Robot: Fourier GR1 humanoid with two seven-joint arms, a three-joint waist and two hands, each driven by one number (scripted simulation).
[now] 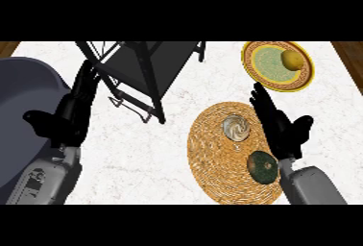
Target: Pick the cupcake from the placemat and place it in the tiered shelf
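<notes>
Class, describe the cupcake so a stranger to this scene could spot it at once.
Find the round woven placemat on the right half of the counter. Of the two things on it, the cupcake is the farther one, beside the right hand. Its pale swirled top sets it apart from the dark green round fruit.

The worktop (142,158) is white marble with faint grey veining, evenly lit. It fills nearly the whole view, running on past the left hand (60,120) and the right hand (284,127). Brown wood (352,62) shows at the far corners: a wider strip beyond and outward of the right hand, a small wedge far beyond the left hand.
</notes>
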